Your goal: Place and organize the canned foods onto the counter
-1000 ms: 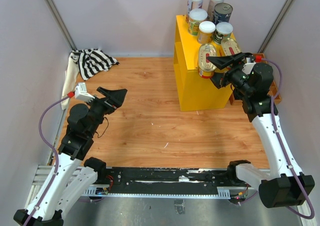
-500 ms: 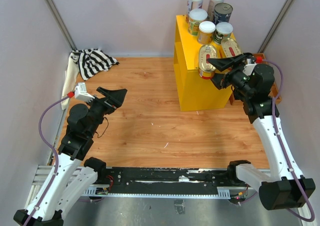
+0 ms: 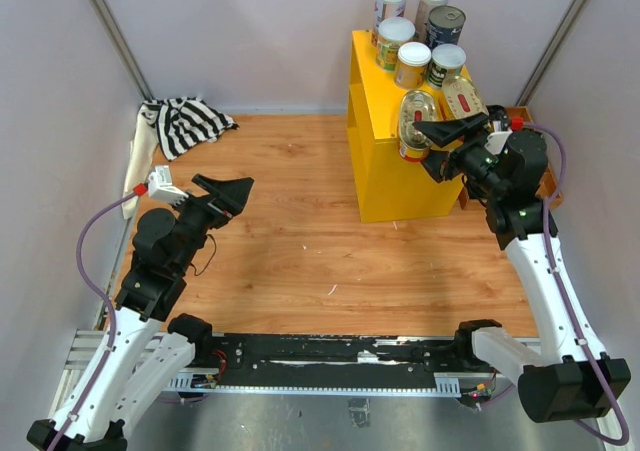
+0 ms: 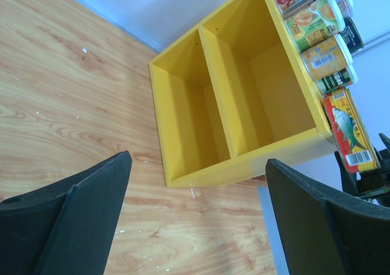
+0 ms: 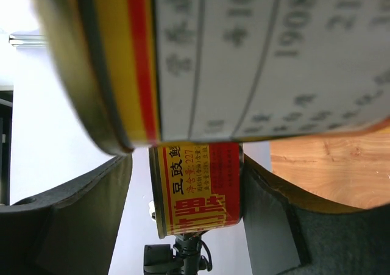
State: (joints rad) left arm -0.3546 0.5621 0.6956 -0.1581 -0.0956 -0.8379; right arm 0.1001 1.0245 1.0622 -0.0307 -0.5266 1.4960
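Note:
The yellow counter [image 3: 385,161] stands at the back right, and several cans [image 3: 420,36] are grouped on its top. A yellow-and-red can [image 3: 413,121] tilts at the top's front edge. My right gripper [image 3: 432,131] is closing on it. The right wrist view shows that can [image 5: 198,189] between the fingers, and a second yellow-and-red can [image 5: 244,55] fills the upper frame. My left gripper [image 3: 225,189] hangs open over the floor at the left, holding nothing. Its wrist view shows the counter [image 4: 244,104] with two open compartments and cans [image 4: 317,25] beside it.
A striped cloth [image 3: 185,123] lies in the back left corner. A brown wooden tray [image 3: 548,186] sits behind the right arm, next to the counter. The arms' base rail [image 3: 330,356] runs along the near edge. Grey walls close in both sides.
The right gripper's jaws have drawn in around the yellow-and-red can. The can has tipped, so more of its top shows. The left arm has stayed put.

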